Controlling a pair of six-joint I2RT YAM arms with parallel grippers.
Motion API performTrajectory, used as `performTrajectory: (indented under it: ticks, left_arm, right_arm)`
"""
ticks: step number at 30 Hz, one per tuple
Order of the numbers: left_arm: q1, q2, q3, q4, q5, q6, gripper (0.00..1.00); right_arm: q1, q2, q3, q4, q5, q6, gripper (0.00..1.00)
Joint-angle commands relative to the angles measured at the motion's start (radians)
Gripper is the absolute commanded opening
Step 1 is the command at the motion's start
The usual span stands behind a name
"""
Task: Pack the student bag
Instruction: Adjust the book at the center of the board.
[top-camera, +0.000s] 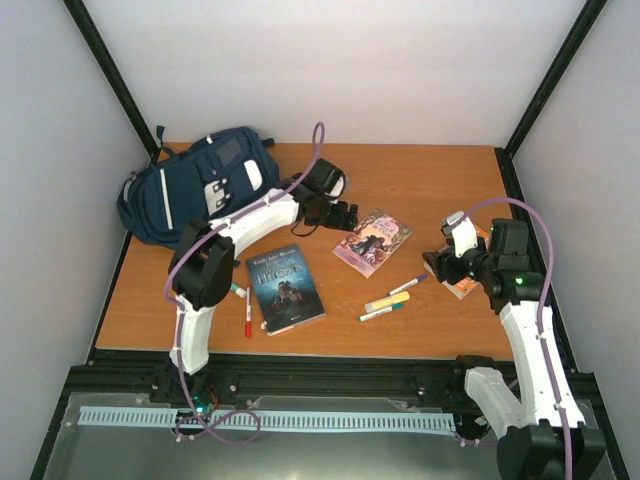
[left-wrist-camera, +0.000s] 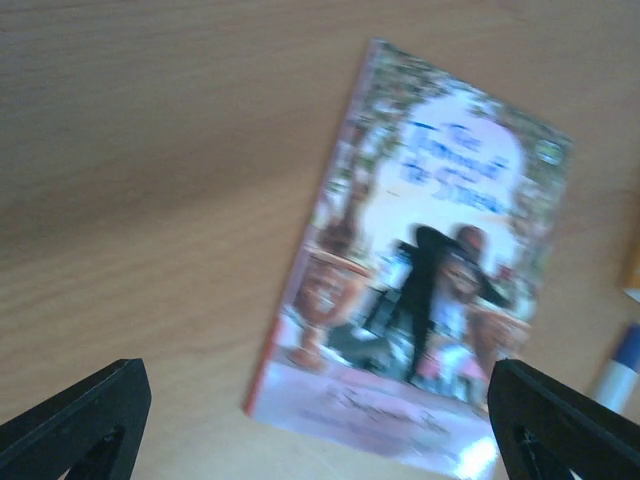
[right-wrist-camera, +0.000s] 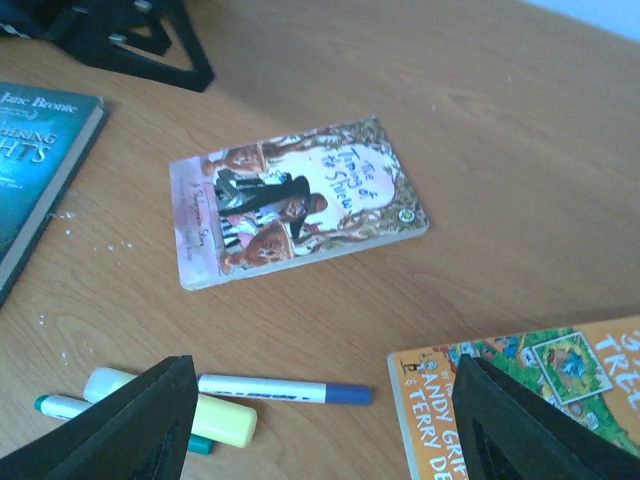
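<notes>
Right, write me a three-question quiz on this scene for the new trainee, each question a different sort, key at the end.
1. Where does the student bag lie? A: at the far left corner of the table. B: at the near right corner. C: in the middle.
2. True or false: the left end effector hangs open above the pink paperback.
3. How many books lie on the table?
Key: 1 A. 2 true. 3 three: the pink paperback, the dark blue book and the orange book.
</notes>
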Motion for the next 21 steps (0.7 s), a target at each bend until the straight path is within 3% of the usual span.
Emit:
performTrajectory:
  ticks: [1, 9, 21]
  left_arm:
    - [0.046, 0.114, 0.103, -0.064, 0.015, 0.003, 0.95]
    - [0.054, 0.262, 0.204, -0.08, 0.017, -0.004, 0.93]
    - [-0.019, 0.274, 0.083, 0.086, 0.268, -0.085, 0.87]
  right_arm:
    - [-0.006, -0.053, -0.024, 0.035, -0.037, 0.037, 0.73]
    - [-0.006, -0.046, -0.026, 0.039, -0.038, 0.036, 0.73]
    - [-0.006, -0.019, -0.025, 0.042, -0.022, 0.043, 0.74]
